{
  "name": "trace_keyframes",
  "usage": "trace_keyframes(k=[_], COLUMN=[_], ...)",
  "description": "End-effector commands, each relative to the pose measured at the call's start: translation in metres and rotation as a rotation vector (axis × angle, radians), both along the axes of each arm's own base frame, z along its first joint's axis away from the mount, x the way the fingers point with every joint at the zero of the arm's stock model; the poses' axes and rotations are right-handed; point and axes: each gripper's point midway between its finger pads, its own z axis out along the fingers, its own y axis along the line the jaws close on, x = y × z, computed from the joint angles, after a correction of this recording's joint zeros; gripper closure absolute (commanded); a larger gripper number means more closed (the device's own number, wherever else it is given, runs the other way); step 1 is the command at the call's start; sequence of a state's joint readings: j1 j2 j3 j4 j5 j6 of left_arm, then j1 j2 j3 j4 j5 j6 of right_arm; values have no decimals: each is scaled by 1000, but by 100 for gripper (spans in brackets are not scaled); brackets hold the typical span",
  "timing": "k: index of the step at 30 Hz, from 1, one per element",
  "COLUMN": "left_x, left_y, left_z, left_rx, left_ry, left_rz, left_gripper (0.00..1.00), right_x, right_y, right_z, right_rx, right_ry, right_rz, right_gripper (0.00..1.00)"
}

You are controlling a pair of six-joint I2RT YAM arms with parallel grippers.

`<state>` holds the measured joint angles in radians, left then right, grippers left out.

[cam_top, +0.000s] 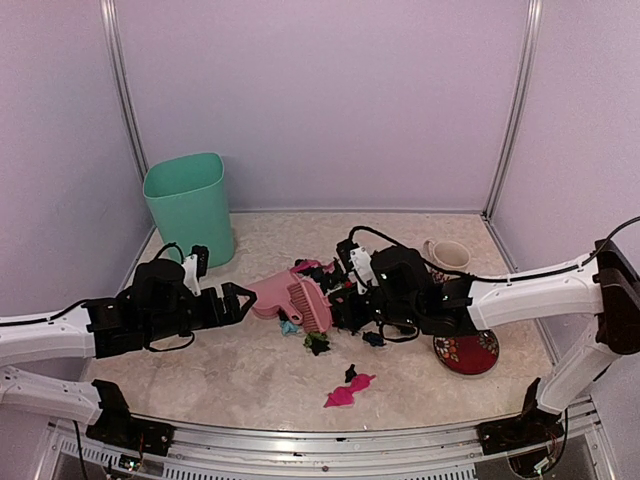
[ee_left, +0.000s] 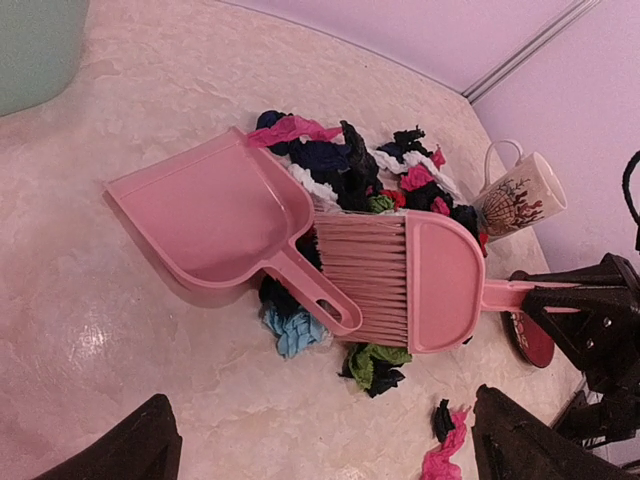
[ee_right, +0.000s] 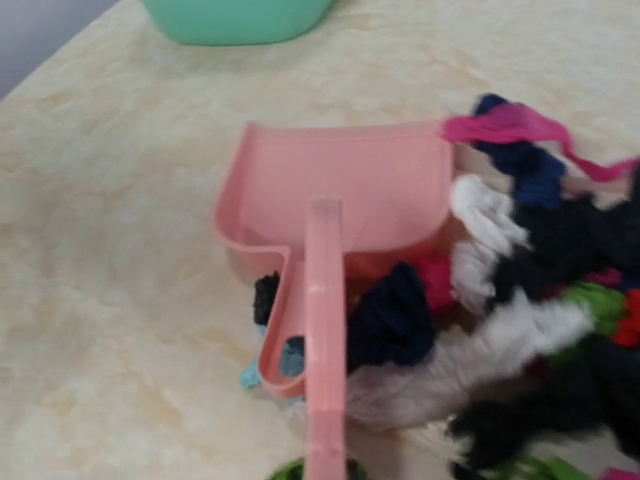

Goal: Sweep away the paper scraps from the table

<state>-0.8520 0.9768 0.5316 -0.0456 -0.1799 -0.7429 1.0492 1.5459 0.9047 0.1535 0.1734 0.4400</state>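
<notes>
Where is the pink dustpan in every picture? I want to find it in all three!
Top external: the pink dustpan lies mid-table, just left of the pink brush.
Left wrist: it is left of centre, with its handle pointing to the lower right.
Right wrist: it is in the upper middle, with the paper scraps to its right.
Shared landmark: the green bin, in the top-left corner in the left wrist view and at the top edge in the right wrist view.

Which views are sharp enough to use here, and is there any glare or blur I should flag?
Right wrist: soft throughout, the paper scraps smeared at the right edge. Left wrist: sharp, a mild sheen on the table at lower left. Top external: evenly lit, only faint shadows.
</notes>
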Motion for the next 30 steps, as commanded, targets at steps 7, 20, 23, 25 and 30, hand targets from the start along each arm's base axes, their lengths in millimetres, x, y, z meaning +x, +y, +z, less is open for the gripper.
trace_keyframes(k=[7,20,23,25,30], left_x=[2,-1,-1,-2,-3], left_y=[10,31,39,45,60], left_z=[6,6,9,11,18], left_rx=[9,30,34,38,45], left_ry=[-23,-23,-26,-28,-31], left_rz=[27,90,114,132,179], left_gripper=[1,1,1,1,1], right_x=[-15,-21,-16,-11,-1], right_y=[63,119,131,138,156], right_z=[30,38,35,33,33], right_rx=[118,192,194,197,199], right_ry=[-13,5,4,1,-19], right_rz=[137,262,264,261,260], right_gripper=[100,100,100,100,100])
